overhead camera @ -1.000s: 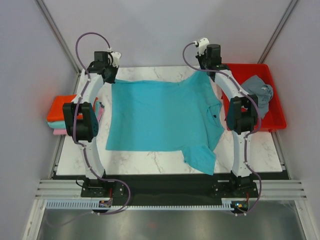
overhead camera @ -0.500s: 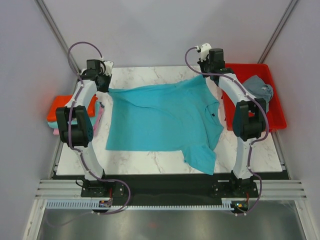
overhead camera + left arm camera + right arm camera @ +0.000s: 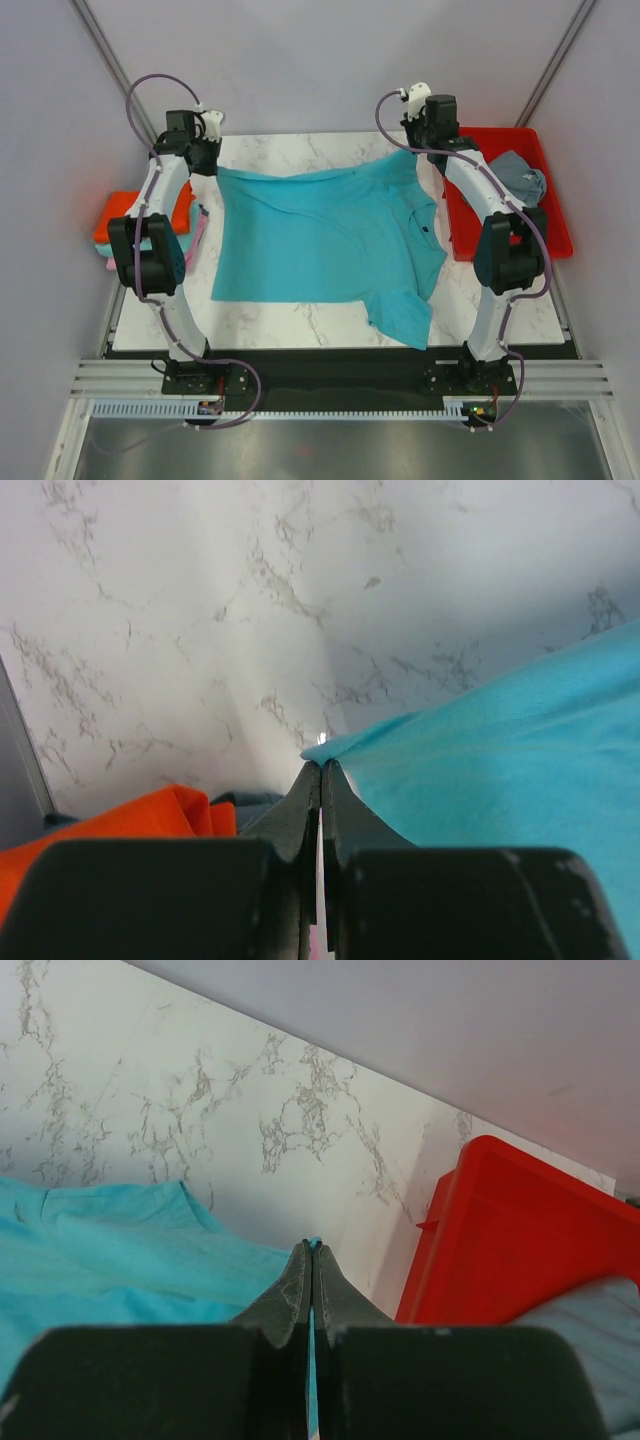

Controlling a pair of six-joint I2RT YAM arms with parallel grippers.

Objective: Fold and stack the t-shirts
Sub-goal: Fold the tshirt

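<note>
A turquoise t-shirt (image 3: 320,235) lies spread on the marble table, collar to the right, one sleeve hanging near the front edge. My left gripper (image 3: 212,170) is shut on its far left corner, seen pinched in the left wrist view (image 3: 320,763) with the turquoise t-shirt (image 3: 520,760) stretching right. My right gripper (image 3: 415,152) is shut on its far right edge; the right wrist view (image 3: 313,1248) shows the turquoise t-shirt (image 3: 110,1250) pinched between the jaws. The far edge is held taut above the table. A slate grey t-shirt (image 3: 518,182) lies crumpled in the red tray (image 3: 555,235).
A stack of folded shirts, orange-red (image 3: 112,215) on top with teal and pink beneath, sits on the table's left side; the orange-red shirt also shows in the left wrist view (image 3: 120,820). The red tray (image 3: 510,1240) stands right beside my right gripper. Grey walls enclose the table.
Both grippers have moved slightly outward and toward the table's front with the shirt's far edge, pulling it taut; the left arm has swung further left, the right arm slightly right.
</note>
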